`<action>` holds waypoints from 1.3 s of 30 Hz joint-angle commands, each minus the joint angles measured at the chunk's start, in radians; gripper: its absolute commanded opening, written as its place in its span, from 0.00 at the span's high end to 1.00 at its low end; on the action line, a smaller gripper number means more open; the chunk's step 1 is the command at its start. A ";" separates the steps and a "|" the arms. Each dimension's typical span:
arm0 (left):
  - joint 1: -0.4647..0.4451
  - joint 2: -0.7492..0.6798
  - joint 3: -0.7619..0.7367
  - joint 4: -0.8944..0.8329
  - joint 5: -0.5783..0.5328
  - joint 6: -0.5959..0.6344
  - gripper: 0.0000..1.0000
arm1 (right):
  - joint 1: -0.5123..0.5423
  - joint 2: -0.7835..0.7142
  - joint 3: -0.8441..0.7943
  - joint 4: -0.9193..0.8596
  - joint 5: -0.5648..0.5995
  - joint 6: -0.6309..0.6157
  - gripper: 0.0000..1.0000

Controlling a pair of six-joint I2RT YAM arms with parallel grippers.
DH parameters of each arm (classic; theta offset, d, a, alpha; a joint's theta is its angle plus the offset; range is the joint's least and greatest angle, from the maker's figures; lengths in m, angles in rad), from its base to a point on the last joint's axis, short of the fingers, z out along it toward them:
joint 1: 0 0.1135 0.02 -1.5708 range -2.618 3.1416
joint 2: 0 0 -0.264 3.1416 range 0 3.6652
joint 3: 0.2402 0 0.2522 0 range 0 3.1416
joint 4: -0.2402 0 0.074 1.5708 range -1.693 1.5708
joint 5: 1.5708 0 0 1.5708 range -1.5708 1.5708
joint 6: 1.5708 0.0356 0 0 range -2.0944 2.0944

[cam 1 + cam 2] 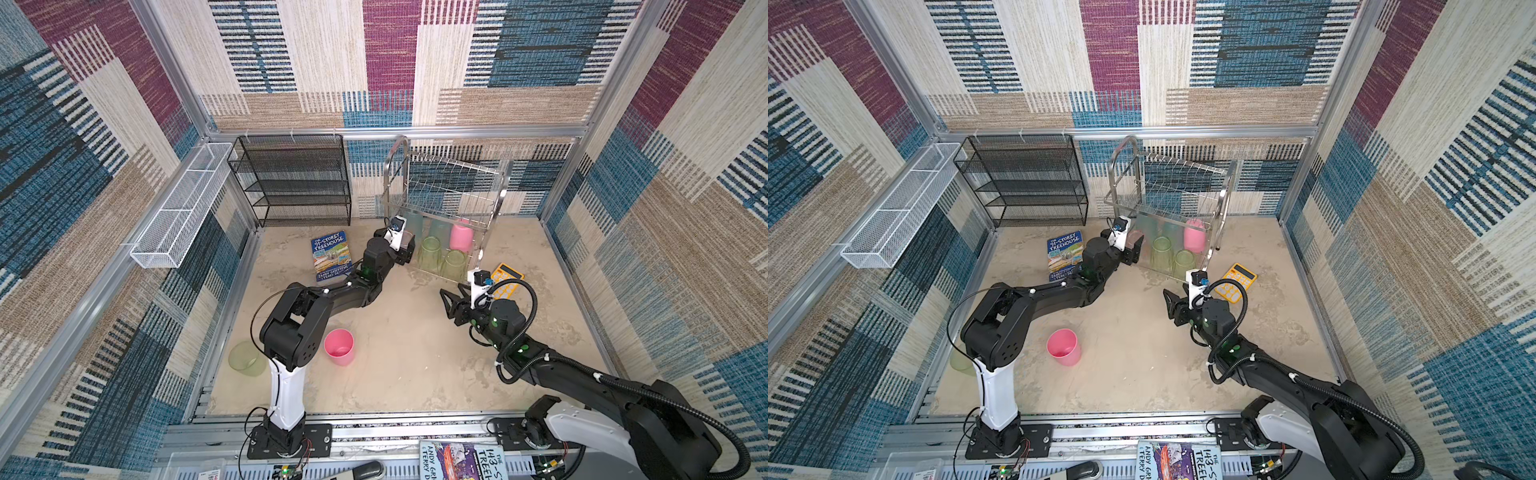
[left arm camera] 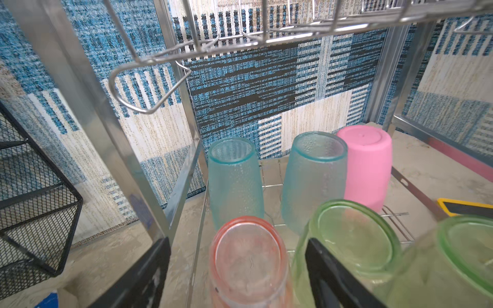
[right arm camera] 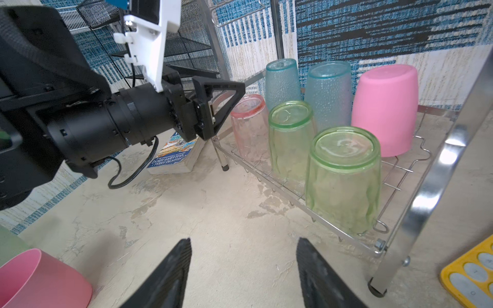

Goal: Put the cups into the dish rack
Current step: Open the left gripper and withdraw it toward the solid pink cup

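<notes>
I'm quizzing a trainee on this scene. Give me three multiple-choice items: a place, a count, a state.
1. Where on the dish rack does the salmon-pink cup stand? A) upper tier B) lower tier C) on its arch
2. How many cups stand outside the rack? A) one B) two C) four
3. The right tool is: A) open, empty B) shut on a cup C) shut, empty
1B: it sits on the lower wires. 2B: a pink cup and a yellow-green cup stand on the table. 3A: its jaws stand apart, nothing between.
</notes>
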 commanded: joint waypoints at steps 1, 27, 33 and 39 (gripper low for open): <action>-0.004 -0.065 -0.059 0.048 -0.021 -0.025 0.18 | 0.001 -0.014 -0.002 0.021 0.007 -0.006 0.35; -0.064 -0.842 -0.213 -1.372 -0.221 -0.483 0.26 | 0.133 -0.022 0.113 -0.231 -0.016 0.039 0.35; -0.062 -0.852 -0.135 -1.646 -0.214 -0.585 0.26 | 0.264 0.056 0.187 -0.261 -0.032 0.003 0.35; 0.014 -0.812 -0.070 -1.741 -0.149 -0.556 0.25 | 0.391 0.149 0.279 -0.305 -0.040 -0.067 0.37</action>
